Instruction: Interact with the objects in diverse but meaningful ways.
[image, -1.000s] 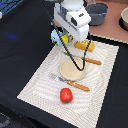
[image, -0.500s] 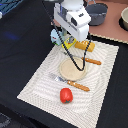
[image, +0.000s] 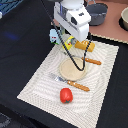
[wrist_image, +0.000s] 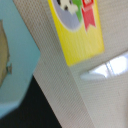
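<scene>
Wrist view: flat yellow packet with red print (wrist_image: 79, 27) close below, ungrasped.
Gripper state can't tell; red round fruit (image: 66, 95), golden-orange bread loaf (image: 84, 46) untouched, most left.

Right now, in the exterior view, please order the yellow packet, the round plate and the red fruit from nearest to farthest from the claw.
1. Yellow packet, right below the claw.
2. Round plate, middle of the mat.
3. Red fruit, toward the front edge.

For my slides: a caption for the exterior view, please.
Robot arm above a striped placemat with a plate, fork, knife and red fruit.
</scene>
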